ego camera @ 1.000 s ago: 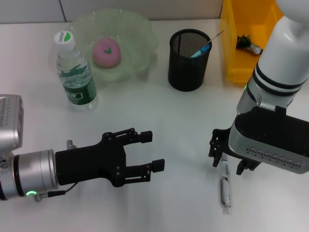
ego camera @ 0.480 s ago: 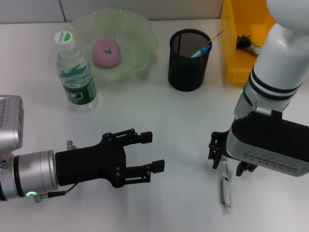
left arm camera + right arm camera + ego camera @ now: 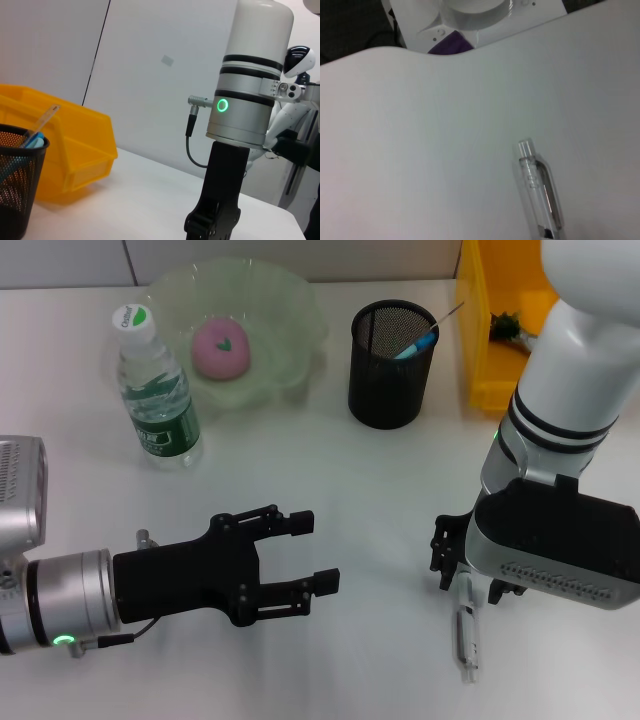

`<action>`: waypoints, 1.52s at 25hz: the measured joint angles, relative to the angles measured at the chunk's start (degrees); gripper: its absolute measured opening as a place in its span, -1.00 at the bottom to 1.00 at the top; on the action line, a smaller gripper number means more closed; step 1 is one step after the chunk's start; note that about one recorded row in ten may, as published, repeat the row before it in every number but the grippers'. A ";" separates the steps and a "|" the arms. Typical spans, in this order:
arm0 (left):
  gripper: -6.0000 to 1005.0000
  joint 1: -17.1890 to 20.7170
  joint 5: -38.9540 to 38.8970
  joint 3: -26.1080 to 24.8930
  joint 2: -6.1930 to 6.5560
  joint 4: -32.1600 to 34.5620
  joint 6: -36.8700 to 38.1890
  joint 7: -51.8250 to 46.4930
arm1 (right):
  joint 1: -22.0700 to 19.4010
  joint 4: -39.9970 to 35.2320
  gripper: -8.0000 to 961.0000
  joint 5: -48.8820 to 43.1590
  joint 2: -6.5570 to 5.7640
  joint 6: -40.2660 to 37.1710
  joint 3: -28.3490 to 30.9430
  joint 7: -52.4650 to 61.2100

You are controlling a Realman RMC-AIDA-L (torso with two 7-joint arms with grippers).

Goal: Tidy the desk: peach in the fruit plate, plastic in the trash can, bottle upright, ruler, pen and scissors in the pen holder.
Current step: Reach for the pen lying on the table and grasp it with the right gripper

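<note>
Around your work area, the peach [image 3: 220, 347] sits in the green fruit plate [image 3: 290, 300] at the upper left of the head frame, with the bottle [image 3: 155, 390] standing upright just left of the plate. The black mesh pen holder [image 3: 390, 365] stands at upper centre with a blue-tipped item and a clear ruler [image 3: 42, 117] poking out, and the yellow bin [image 3: 478, 340] is at the upper right with a small dark object inside.

Your target, the clear pen [image 3: 466, 632], lies flat on the white desk [image 3: 350, 480] at lower right. The right gripper [image 3: 466, 565] hangs directly over the pen's upper end, and the fingers are visible on either side of it, spread part open. The left gripper [image 3: 310, 552] rests at lower centre-left, fingers apart and holding nothing.

Compared with a second ago, the right arm has shifted slightly left and lower; the pen and the left arm have not moved.
</note>
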 joint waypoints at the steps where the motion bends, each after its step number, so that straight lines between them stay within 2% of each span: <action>1: 0.56 0.00 0.00 -0.01 0.01 0.00 0.00 0.00 | 0.02 0.00 -0.05 -0.04 0.00 0.00 -0.13 0.00; 9: 0.56 0.08 0.00 0.08 0.02 0.00 0.00 -0.02 | -0.17 0.09 -0.09 -0.27 0.00 2.42 -2.58 -0.01; 38: 0.57 0.17 0.00 -0.03 0.28 0.09 0.00 -0.02 | -0.18 0.24 -0.16 -0.36 0.00 2.98 -3.27 -0.49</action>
